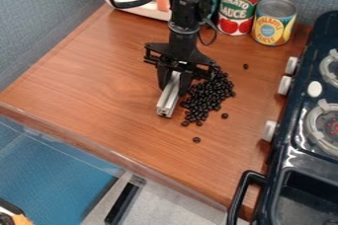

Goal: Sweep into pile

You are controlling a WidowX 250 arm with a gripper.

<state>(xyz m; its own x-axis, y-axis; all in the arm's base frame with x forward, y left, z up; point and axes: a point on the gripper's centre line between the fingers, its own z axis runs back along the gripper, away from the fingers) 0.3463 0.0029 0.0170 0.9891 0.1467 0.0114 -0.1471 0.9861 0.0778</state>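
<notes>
Black beans (210, 93) are mostly piled, right of the silver bar (169, 98) clamped by the gripper (174, 80); near and far strays (196, 140) are unswept.

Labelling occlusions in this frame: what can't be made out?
Silver metal bar, upper end: camera view, hidden by black gripper.
Small black beans, exact count: camera view, they overlap.
Black stove, right side: camera view, cut off by right edge.
Orange-and-black object: camera view, cut off, lower left.
</notes>
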